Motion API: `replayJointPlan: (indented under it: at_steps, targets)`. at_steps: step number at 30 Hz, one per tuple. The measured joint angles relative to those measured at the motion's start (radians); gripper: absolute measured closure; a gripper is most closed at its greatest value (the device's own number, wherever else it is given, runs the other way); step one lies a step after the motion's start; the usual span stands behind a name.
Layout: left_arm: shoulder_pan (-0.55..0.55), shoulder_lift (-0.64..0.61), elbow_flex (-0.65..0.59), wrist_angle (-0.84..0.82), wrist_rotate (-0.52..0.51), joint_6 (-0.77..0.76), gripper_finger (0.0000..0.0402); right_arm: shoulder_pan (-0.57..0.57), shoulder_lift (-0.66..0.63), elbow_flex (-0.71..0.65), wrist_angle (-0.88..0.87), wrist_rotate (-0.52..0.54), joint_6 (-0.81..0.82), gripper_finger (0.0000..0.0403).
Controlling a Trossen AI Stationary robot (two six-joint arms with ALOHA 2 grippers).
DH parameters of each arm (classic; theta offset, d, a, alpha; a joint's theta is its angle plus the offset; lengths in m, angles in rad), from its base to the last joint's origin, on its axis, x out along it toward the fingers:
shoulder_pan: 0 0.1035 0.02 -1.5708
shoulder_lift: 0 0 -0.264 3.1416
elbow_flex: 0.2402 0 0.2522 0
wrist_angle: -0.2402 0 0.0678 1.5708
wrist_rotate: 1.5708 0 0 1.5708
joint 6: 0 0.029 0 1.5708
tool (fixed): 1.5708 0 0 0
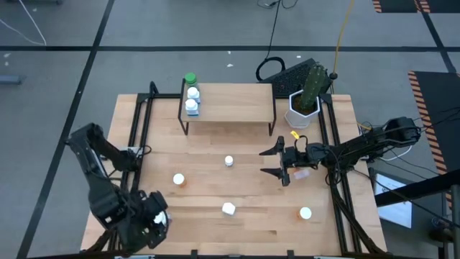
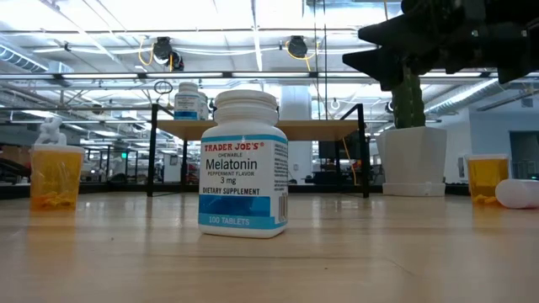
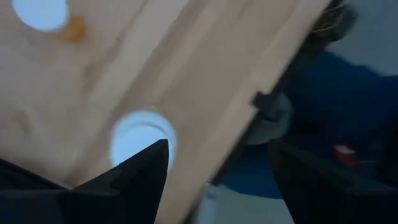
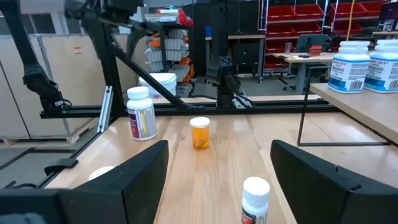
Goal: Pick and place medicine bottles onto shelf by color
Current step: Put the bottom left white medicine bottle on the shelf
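Three medicine bottles stand at the left end of the shelf (image 1: 237, 101): a green-capped one (image 1: 190, 79) and two blue-labelled ones (image 1: 192, 100). On the table stand a small white-capped bottle (image 1: 229, 161), an orange bottle (image 1: 179, 180), a white blue-labelled bottle (image 1: 228, 208) (image 2: 244, 164) and a second orange bottle (image 1: 305, 213). A pale bottle (image 1: 302, 173) lies on its side. My right gripper (image 1: 273, 162) (image 4: 217, 168) hangs open above the table, right of the small white-capped bottle (image 4: 255, 198), fingers pointing left. My left gripper (image 1: 154, 216) (image 3: 217, 168) is open at the near left corner.
A white hexagonal pot with a cactus (image 1: 305, 106) stands right of the shelf, just beyond my right arm. The shelf's right two thirds are bare board. Black frame rails (image 1: 141, 122) run along both table sides. Bare wood lies between the scattered bottles.
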Motion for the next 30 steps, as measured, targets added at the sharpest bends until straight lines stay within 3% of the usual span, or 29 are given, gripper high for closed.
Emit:
replayJointPlan:
  at_steps: [6,11,17,23,30]
  targets:
    - [0.018,0.028,-0.034,0.007,0.011,0.08,0.0124,0.0,0.0,0.0,-0.01,0.001,-0.004,0.0123]
    - [0.03,0.028,-0.034,0.001,0.012,0.011,0.0118,0.0,0.0,0.0,-0.01,0.003,-0.019,0.0123]
    - [0.02,0.034,-0.1,-0.007,0.055,-0.065,0.0065,0.0,0.0,0.001,-0.013,0.003,-0.019,0.0124]
    - [0.019,0.034,-0.212,-0.008,0.193,-0.117,0.0017,0.0,0.0,0.001,-0.017,0.003,-0.019,0.0124]
    - [0.019,0.034,-0.269,0.033,0.191,-0.114,0.0047,-0.005,0.0,0.001,-0.017,0.006,-0.012,0.0124]
